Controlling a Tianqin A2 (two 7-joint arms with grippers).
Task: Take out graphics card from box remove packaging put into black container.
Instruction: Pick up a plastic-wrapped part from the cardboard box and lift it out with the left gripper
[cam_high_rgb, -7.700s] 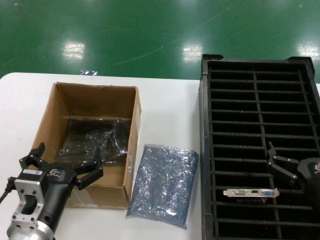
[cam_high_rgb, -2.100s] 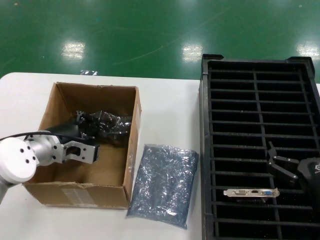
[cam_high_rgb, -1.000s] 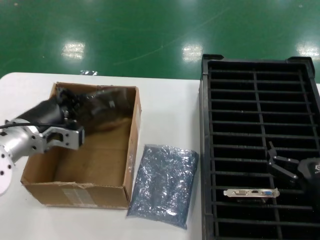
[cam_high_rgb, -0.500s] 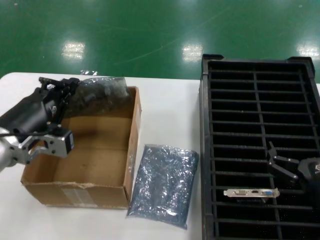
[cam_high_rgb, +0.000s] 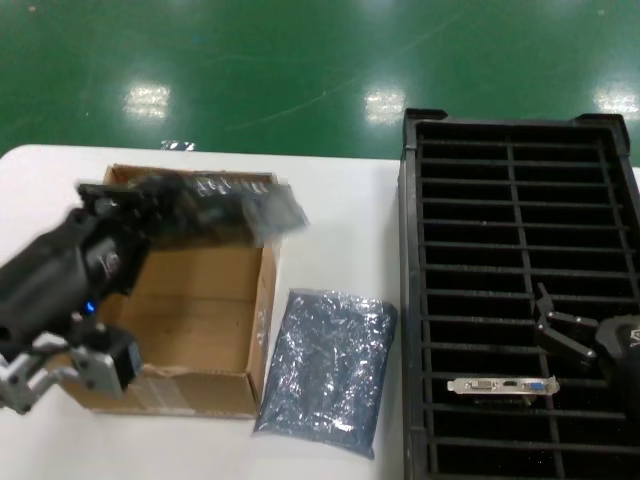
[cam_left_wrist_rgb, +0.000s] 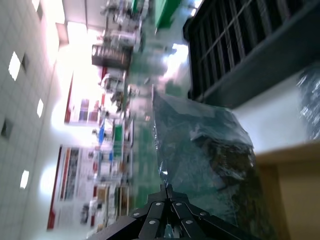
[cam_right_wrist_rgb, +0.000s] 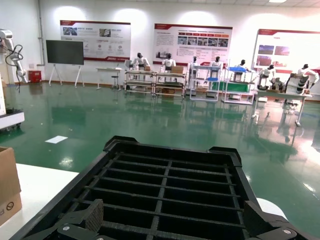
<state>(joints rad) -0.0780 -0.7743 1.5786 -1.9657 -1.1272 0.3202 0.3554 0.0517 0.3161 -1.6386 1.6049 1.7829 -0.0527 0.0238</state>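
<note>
Left gripper (cam_high_rgb: 105, 205) clamped one dark, shiny, crinkly bagged graphics card (cam_high_rgb: 225, 205) above brown cardboard box (cam_high_rgb: 185, 330) | second grey-blue plastic bag (cam_high_rgb: 328, 370) beside box | right gripper (cam_high_rgb: 552, 325) spread over black slotted container (cam_high_rgb: 520, 200)

From the head we look down and forward over the white counter (cam_high_rgb: 340, 210), taking in the whole box (cam_high_rgb: 190, 300) and most of the black container (cam_high_rgb: 515, 300). Our left wrist camera sits close above the box, tilted, catching the black container's edge (cam_left_wrist_rgb: 240, 50). Our right wrist camera looks level across the black container (cam_right_wrist_rgb: 165, 190) toward the hall.
</note>
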